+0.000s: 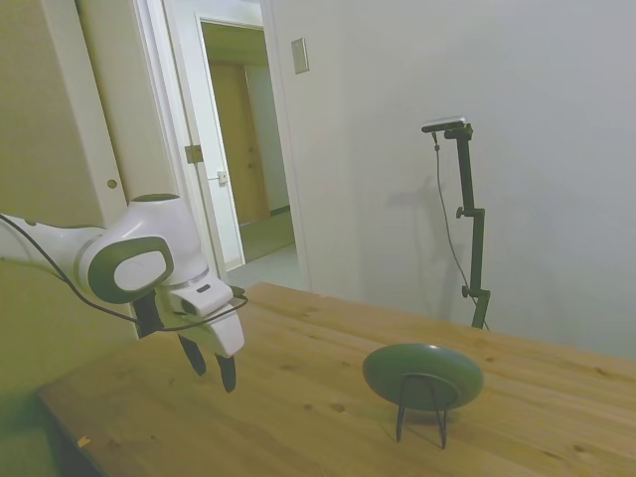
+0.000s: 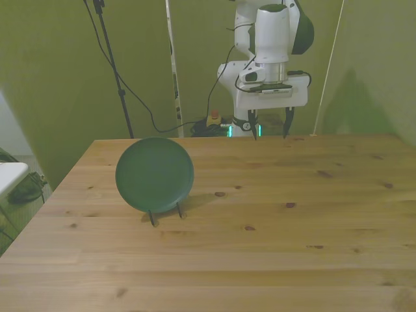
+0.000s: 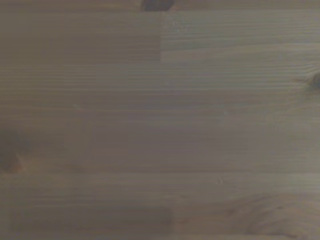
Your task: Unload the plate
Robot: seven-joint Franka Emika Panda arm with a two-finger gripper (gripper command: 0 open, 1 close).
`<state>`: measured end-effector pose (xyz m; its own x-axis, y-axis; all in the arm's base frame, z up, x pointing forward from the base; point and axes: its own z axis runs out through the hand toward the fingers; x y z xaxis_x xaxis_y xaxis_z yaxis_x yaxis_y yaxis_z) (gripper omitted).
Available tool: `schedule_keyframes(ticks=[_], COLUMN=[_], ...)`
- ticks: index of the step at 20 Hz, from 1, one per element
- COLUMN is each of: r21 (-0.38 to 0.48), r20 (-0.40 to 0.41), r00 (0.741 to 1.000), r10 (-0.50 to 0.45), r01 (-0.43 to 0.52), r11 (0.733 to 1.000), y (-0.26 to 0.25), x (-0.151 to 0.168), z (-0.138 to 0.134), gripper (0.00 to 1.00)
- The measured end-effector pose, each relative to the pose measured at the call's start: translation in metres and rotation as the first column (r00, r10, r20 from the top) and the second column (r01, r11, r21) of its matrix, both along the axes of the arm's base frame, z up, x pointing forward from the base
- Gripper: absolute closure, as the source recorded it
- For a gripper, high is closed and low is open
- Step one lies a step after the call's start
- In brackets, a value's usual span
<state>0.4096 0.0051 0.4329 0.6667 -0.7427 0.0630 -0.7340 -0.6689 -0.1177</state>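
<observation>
Counted: 1 plate (image 2: pixel 155 174), dark grey-green, upright. 1 wire stand (image 1: pixel 421 407), thin, black, under it. 1 wooden bench (image 2: pixel 273 221). 1 white arm w/ 1 gripper (image 2: pixel 268 127); its 2 jaws stood apart.

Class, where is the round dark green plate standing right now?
The round dark green plate stands upright in a thin black wire stand on the wooden table, at the front view's left.
</observation>
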Motion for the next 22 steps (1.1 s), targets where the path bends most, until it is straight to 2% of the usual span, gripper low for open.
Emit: schedule_keyframes(ticks=[4,9,17,22], r21=[-0.015,-0.086,-0.125,-0.124], r20=[0.011,0.098,0.229,0.262], r00=[1.0,0.991,0.94,0.907], r10=[-0.006,-0.096,-0.252,-0.331], r01=[0.006,0.105,0.286,0.372], r11=[1.0,0.991,0.95,0.92], y=[-0.013,-0.077,-0.182,-0.239], x=[0.003,0.018,0.056,0.078], z=[0.005,0.05,0.126,0.148], gripper=[0.0,0.0,0.0,0.0])
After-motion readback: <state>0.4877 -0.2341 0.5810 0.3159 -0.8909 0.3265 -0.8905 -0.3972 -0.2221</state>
